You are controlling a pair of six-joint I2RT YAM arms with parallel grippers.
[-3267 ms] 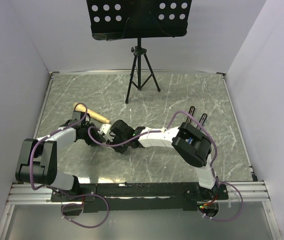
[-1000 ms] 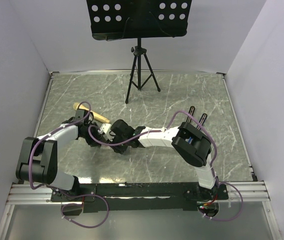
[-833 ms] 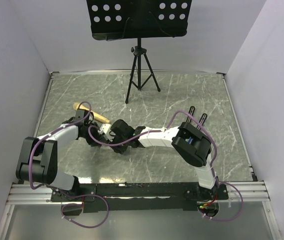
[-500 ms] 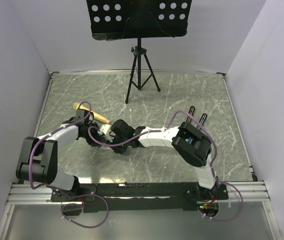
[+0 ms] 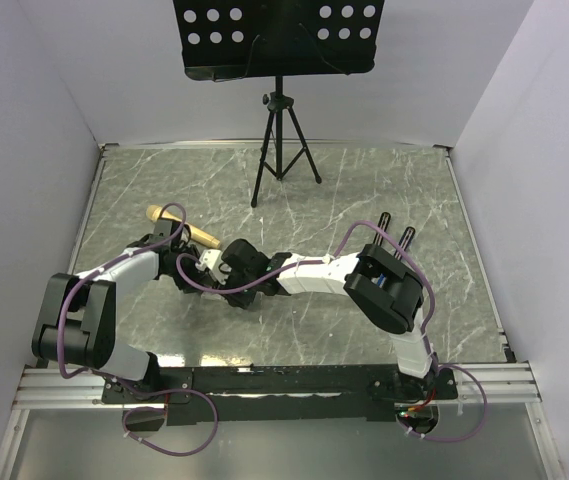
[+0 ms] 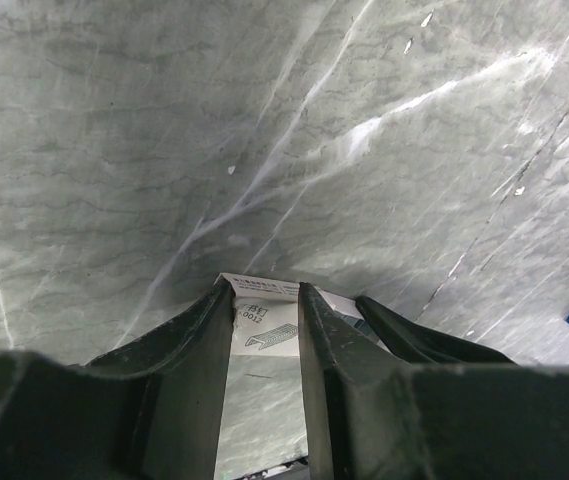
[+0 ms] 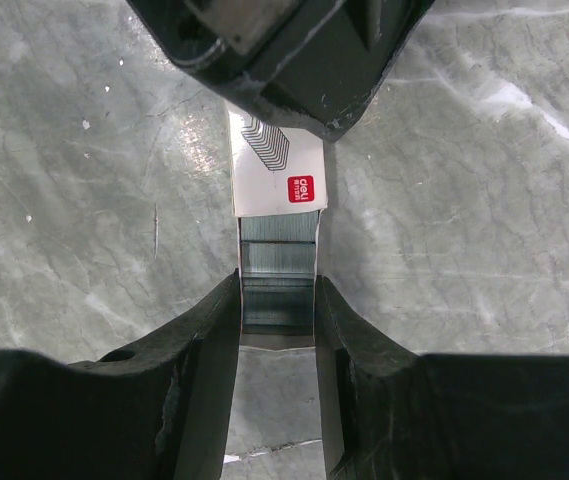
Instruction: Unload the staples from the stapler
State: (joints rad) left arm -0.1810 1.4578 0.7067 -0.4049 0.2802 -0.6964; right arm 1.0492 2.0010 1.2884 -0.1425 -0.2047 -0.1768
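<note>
Facing grippers share one load over the marble table (image 5: pixel 384 200). A grey block of staples (image 7: pixel 277 262) is clamped between the fingers of the right gripper (image 7: pixel 277 298). Its far end is sheathed in a small white carton (image 7: pixel 279 175), which is itself pinched by the left gripper (image 6: pixel 264 300). The block's long axis is laid along the line joining the two grippers, straight out from the right one toward the left, so neither arm is nearer. A straight pull apart along that axis is judged to be what is called for next. The stapler cannot be made out in any view.
</note>
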